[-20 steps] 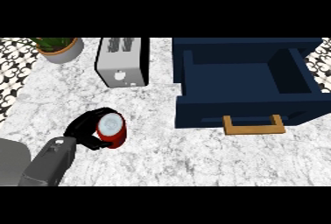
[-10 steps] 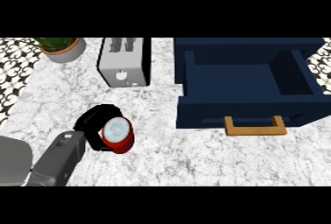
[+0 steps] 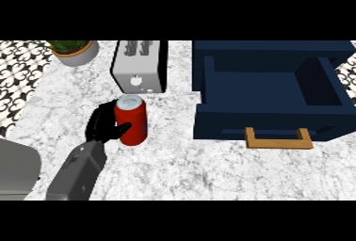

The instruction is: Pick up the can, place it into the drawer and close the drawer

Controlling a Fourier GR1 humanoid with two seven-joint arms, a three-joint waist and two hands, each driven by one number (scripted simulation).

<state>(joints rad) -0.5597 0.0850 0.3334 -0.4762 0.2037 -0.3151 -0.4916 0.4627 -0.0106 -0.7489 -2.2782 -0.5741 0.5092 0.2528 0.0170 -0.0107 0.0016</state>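
Fingers (image 3: 104,123) of the left hand (image 3: 103,126) are curled round the red can (image 3: 131,120) from its left side, thumb crossing the front of the can low down. Pinch looks closed on the body, not the rim.

Diff vs half a second ago: can sat lower and nearer the view's bottom-left, top face tilted toward the camera, hand wrapped over it. Now it reads upright and further up the counter (image 3: 208,174), just in front of the toaster (image 3: 140,66). Forearm has swung with it and now angles up from the lower left. One second ago it was slightly higher than half a second ago, more to the left.

Can itself: red side wall, silver top with a lighter disc, standing roughly vertical, slight lean. Whether its base touches the marble or hangs just above it, I cannot tell. It is well apart from the drawer (image 3: 274,89), left of its front panel.

Drawer is navy, pulled open, inside visible, wooden handle (image 3: 278,139) on the front face toward the camera. Nothing in it that I can see.

Potted plant (image 3: 71,50) sits at the top left corner, beside the patterned strip. Grey block shows at the lower left edge. Right hand is not visible.
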